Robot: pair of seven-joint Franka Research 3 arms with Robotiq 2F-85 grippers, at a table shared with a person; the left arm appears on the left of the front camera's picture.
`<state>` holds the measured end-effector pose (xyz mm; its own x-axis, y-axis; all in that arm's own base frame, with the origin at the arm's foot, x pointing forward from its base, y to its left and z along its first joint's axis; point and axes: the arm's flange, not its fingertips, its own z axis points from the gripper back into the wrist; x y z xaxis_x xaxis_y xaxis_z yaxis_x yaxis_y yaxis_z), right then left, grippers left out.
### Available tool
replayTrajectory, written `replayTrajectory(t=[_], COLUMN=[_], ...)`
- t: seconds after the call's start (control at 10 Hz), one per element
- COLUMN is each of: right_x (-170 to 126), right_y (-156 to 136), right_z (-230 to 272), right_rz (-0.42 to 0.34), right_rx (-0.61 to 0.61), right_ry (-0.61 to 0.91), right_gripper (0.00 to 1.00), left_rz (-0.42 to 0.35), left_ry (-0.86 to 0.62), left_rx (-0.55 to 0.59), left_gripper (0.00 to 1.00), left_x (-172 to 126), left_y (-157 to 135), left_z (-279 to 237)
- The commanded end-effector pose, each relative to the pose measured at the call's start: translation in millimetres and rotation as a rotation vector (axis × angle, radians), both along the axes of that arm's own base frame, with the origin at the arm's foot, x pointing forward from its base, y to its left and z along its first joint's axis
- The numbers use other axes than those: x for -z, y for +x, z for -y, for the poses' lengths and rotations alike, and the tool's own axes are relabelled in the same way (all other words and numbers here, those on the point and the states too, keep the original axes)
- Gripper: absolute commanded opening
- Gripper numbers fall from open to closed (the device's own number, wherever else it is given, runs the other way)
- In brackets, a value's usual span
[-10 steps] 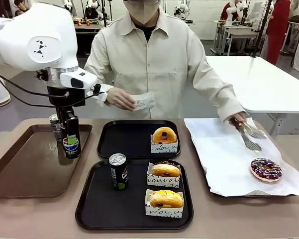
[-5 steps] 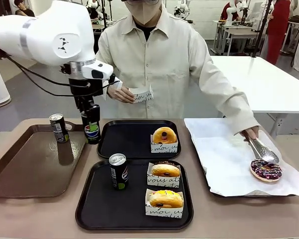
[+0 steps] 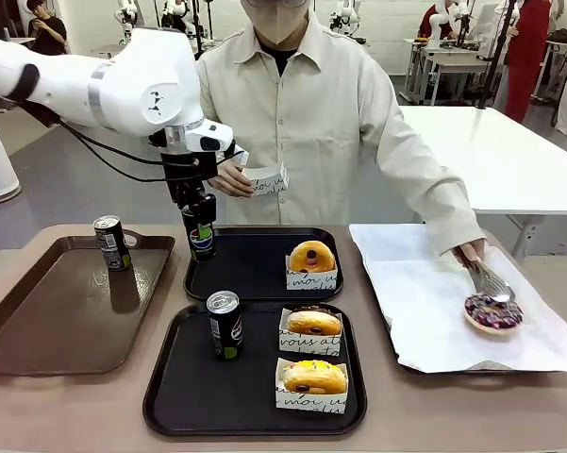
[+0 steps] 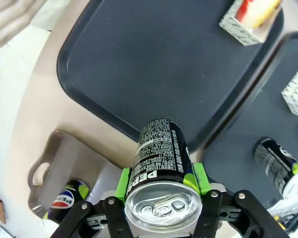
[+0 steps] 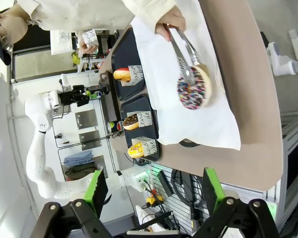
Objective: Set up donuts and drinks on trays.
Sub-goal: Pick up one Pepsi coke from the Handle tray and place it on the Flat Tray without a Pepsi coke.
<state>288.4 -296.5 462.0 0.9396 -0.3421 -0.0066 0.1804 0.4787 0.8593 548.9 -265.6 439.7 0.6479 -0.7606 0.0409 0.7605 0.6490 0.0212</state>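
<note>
My left gripper [image 3: 199, 225] is shut on a black Pepsi can [image 3: 201, 238], held upright just above the left edge of the far black tray [image 3: 250, 274]. In the left wrist view the green pads [image 4: 124, 179] clamp that can [image 4: 158, 153] over the tray's bare floor [image 4: 163, 64]. A boxed yellow donut [image 3: 311, 259] sits in the far tray. The near black tray [image 3: 179, 396] holds one can [image 3: 225, 324] and two boxed donuts [image 3: 314, 326] [image 3: 313, 377]. My right gripper [image 5: 154, 193] stands open, off to the side of the table.
A brown tray [image 3: 47, 321] at left carries another can [image 3: 111, 243]. At right, the person's tongs [image 3: 486, 280] grip a sprinkle donut [image 3: 491, 311] on the paper-lined tray [image 3: 425, 321]. Their other hand holds an empty paper box [image 3: 269, 179] behind the far tray.
My left arm carried the can rightward from over the brown tray, to the far black tray's edge. The person's tongs came down onto the sprinkle donut.
</note>
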Motion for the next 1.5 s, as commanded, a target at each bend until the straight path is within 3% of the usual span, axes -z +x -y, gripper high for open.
replayTrajectory(t=[0.0,0.4,0.7,0.8,1.1,1.2,1.3,1.4], right_x=[-1,-1,-1,-1,-1,-1,-1,-1], right_y=[1,1,1,1,1,1,1,1], right_z=[1,1,1,1,1,1,1,1], right_rz=[0.019,0.019,0.019,0.019,0.019,0.019,0.019,0.019], right_rx=[0.002,0.002,0.002,0.002,0.002,0.002,0.002,0.002], right_ry=[0.018,0.018,0.018,0.018,0.018,0.018,0.018,0.018], right_gripper=[1.00,1.00,1.00,1.00,1.00,1.00,1.00,1.00], left_rz=[0.018,0.022,0.033,0.025,0.001,-0.008,-0.013,0.003], left_ry=[0.043,0.066,0.053,0.055,0.044,0.037,0.035,0.043], left_rx=[-0.030,-0.045,-0.051,-0.055,-0.080,-0.083,-0.100,-0.120], left_gripper=[0.58,0.58,0.58,1.00,1.00,0.90,1.00,1.00], left_x=[11,42,44,46,24,14,6,-2], left_y=[20,32,29,27,9,-2,-14,-23], left_z=[7,12,12,12,9,5,0,-7])
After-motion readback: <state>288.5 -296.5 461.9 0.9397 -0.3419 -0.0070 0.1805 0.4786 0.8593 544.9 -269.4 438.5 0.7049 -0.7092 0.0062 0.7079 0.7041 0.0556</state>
